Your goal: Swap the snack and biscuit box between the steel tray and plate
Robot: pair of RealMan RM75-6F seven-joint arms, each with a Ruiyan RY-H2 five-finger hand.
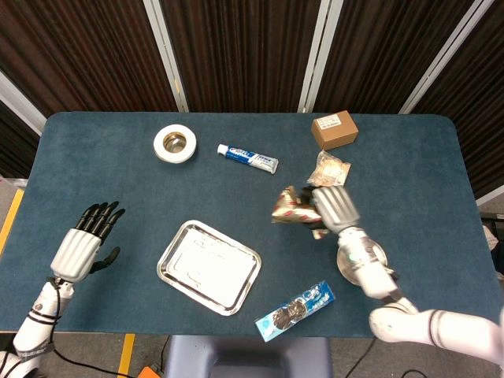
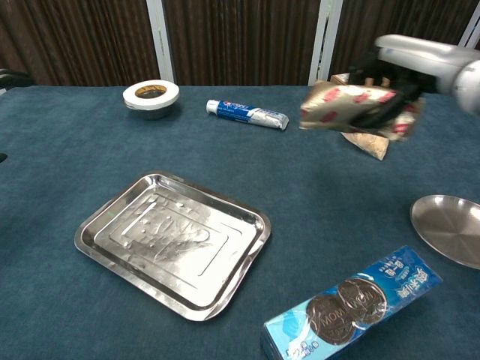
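A roll of white tape (image 1: 175, 143) lies in the upper left of the head view, on top of a small metal bowl. Just right of it a toothpaste tube (image 1: 248, 157) lies on its side. In the upper right sits a small cardboard box (image 1: 335, 130), with a clear bag of pale snacks (image 1: 331, 168) near it, lower down. Dark curtains (image 1: 236, 55) fill the top edge.

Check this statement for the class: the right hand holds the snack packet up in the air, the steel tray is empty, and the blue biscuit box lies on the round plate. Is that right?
Not quite. The blue biscuit box lies on the table cloth, beside the round plate, not on it; the chest view shows this. The right hand does hold the snack packet aloft, and the steel tray is empty.
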